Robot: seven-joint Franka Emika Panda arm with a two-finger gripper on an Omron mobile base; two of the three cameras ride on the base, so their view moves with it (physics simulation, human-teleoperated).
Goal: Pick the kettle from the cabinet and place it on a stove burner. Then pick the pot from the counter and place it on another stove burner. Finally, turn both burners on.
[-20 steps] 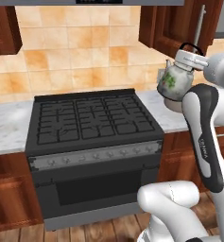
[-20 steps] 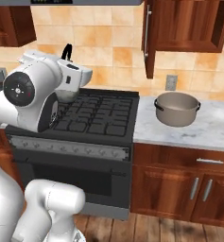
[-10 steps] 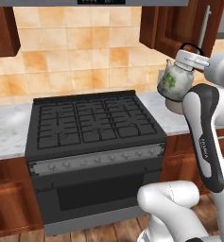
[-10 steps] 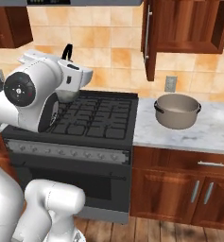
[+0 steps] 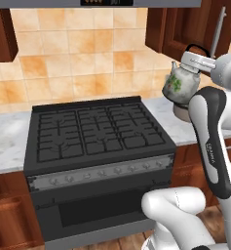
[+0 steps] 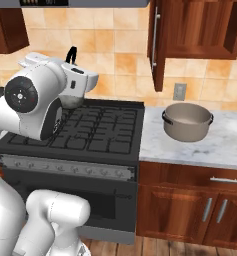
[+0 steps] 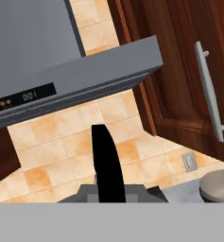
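The gripper [image 5: 199, 54] is clenched on the kettle's [image 5: 181, 85] thin black arched handle, so the kettle hangs just beneath it, spout toward the range. The burners [image 5: 98, 129] lie below and to the gripper's left; the pot [image 6: 187, 121] waits on the bench [image 6: 210, 146], well apart.

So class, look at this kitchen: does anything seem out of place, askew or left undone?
The cabinet door hangs wide open above the counter. The kettle is tilted in mid-air to the right of the range, held by its black handle in the shut pincer. The pot sits upright. Nothing looks spilled or damaged.
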